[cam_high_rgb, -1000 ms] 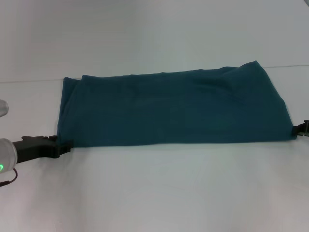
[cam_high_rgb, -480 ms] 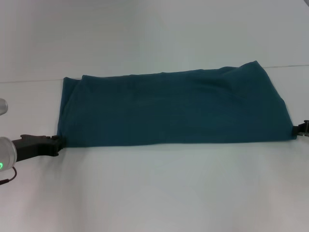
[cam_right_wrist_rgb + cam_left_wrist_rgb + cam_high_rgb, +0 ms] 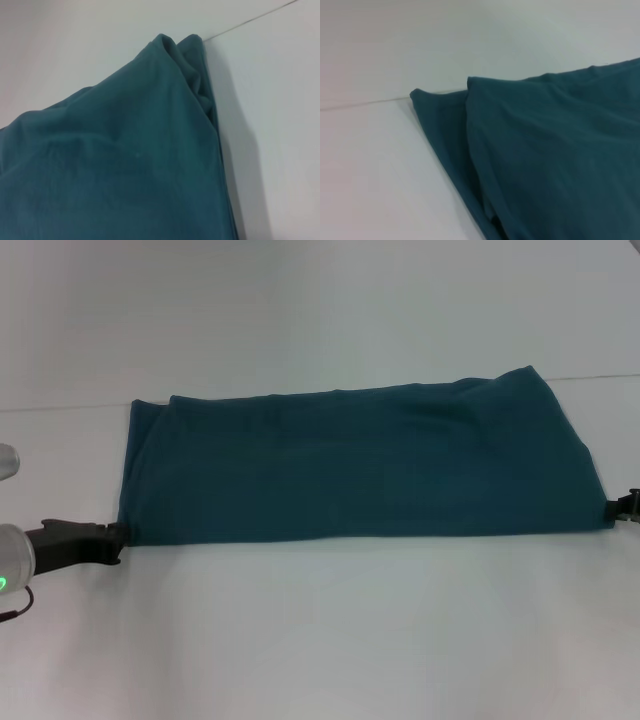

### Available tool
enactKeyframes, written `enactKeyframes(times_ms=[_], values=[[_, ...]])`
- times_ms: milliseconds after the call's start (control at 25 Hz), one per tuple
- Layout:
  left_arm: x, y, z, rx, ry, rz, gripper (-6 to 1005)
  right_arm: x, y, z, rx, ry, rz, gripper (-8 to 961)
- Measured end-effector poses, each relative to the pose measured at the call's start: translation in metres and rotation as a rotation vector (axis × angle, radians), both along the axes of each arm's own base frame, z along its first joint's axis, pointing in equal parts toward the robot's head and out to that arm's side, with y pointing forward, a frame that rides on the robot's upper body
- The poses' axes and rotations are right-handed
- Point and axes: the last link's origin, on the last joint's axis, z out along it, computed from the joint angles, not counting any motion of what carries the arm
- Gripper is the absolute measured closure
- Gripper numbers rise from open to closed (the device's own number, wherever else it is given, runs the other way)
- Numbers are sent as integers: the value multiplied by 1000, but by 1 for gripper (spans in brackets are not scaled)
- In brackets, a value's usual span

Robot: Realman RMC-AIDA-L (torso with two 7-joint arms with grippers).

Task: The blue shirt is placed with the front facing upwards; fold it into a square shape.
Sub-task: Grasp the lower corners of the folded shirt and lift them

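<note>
The blue shirt (image 3: 360, 465) lies on the white table as a long, flat band running left to right, plain side up, with no print or collar showing. My left gripper (image 3: 116, 537) sits low on the table at the band's near-left corner, its tip just at the cloth edge. My right gripper (image 3: 628, 507) is at the near-right corner and mostly out of frame. The left wrist view shows the shirt's (image 3: 555, 160) layered left end. The right wrist view shows the shirt's (image 3: 115, 165) bunched far-right corner.
The white table (image 3: 330, 630) stretches wide in front of the shirt. A thin seam or back edge (image 3: 60, 408) runs across behind the shirt, level with its far edge.
My left gripper has drawn back to the left, from overlapping the shirt's near-left corner to just touching its edge. The shirt and the right gripper have not moved.
</note>
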Motion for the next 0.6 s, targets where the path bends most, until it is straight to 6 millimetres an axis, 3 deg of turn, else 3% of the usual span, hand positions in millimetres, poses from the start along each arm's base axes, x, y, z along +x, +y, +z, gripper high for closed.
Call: enactKeyframes(times_ms=[600], values=[[-2, -1, 10, 6, 12, 14, 998, 1, -1, 0, 1, 1, -2, 952]])
